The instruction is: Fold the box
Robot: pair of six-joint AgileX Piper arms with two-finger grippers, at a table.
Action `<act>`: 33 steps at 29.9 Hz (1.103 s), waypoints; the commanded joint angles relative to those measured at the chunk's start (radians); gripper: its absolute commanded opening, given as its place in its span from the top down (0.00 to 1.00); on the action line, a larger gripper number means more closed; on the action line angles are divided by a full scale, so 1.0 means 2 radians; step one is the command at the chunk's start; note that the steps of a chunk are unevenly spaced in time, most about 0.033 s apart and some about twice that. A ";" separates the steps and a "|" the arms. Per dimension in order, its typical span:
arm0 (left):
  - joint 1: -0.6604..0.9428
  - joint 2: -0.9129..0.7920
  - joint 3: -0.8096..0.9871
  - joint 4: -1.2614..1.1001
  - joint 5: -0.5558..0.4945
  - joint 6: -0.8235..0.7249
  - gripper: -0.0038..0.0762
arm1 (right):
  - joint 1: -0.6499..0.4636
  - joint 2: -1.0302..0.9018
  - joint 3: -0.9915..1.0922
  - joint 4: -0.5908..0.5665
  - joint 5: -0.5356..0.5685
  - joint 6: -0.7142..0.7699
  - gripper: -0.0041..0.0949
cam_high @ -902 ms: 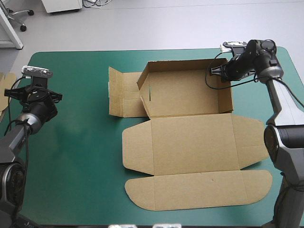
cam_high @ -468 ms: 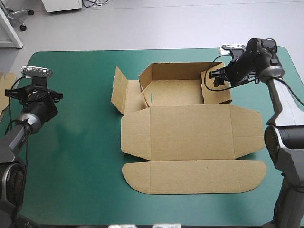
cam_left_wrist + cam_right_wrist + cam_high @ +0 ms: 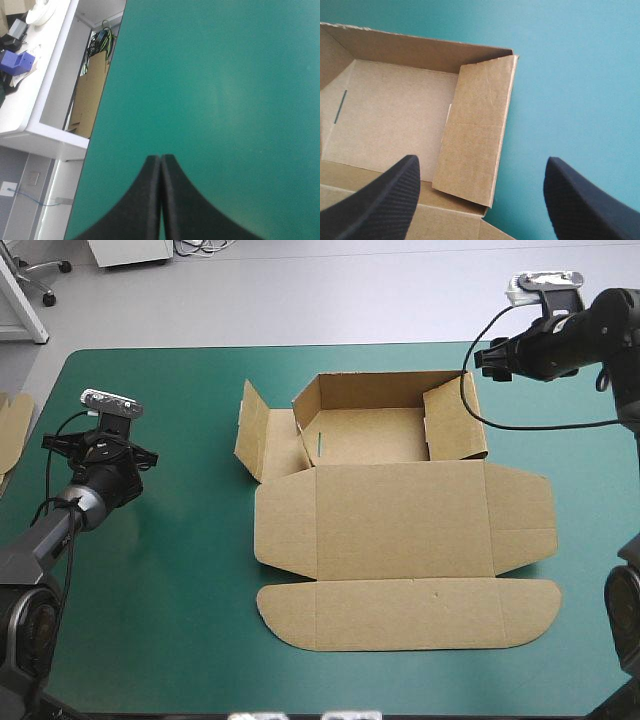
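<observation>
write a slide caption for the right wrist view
Right hand, open, above the box with its end flap raised, teal-green cover beside it.

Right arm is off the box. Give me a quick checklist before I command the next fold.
1. Right gripper released and off the box: ok, fingers wide open above the far right corner.
2. Right end wall raised: ok, it stands inside the tray; whether it is locked, cannot tell.
3. Left end flap tucked: not ok, it stands splayed outside the tray.
4. Left gripper ready to grasp: not ok, shut, over bare teal-green cover, well clear of the box.
5. Lid flat with nothing on it: ok.
</observation>
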 commanded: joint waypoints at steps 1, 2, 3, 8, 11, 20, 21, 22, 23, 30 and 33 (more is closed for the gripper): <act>-0.002 -0.025 -0.004 -0.019 -0.041 0.002 0.95 | -0.003 -0.050 0.003 0.003 0.001 0.004 0.31; -0.002 -0.026 -0.004 -0.019 -0.048 0.002 0.94 | -0.003 -0.057 0.012 0.001 0.001 0.004 0.31; -0.002 -0.028 -0.004 -0.019 -0.064 0.002 0.94 | -0.003 -0.062 0.023 -0.004 0.001 0.004 0.31; -0.002 -0.042 -0.004 -0.019 -0.080 0.002 0.94 | -0.003 -0.066 0.071 -0.030 0.001 0.003 0.31; -0.009 -0.052 -0.004 -0.019 -0.086 0.002 0.94 | -0.003 -0.059 0.085 -0.022 -0.009 0.003 0.31; -0.059 -0.089 -0.016 -0.019 -0.090 0.002 0.94 | -0.003 0.003 0.085 0.000 -0.025 0.002 0.31; -0.065 -0.093 -0.022 -0.019 -0.096 0.002 0.94 | -0.003 0.010 0.085 0.001 -0.026 0.002 0.31; -0.068 -0.098 -0.028 -0.019 -0.098 0.002 0.94 | -0.003 0.017 0.085 0.001 -0.027 0.002 0.31; -0.072 -0.104 -0.035 -0.019 -0.099 0.002 0.94 | -0.003 0.024 0.085 0.001 -0.026 0.001 0.31; -0.089 -0.159 -0.087 -0.019 -0.096 0.002 0.94 | -0.003 0.060 0.085 0.008 -0.038 0.001 0.31; -0.090 -0.173 -0.092 -0.019 -0.098 0.002 0.94 | -0.003 0.073 0.085 0.014 -0.055 0.001 0.31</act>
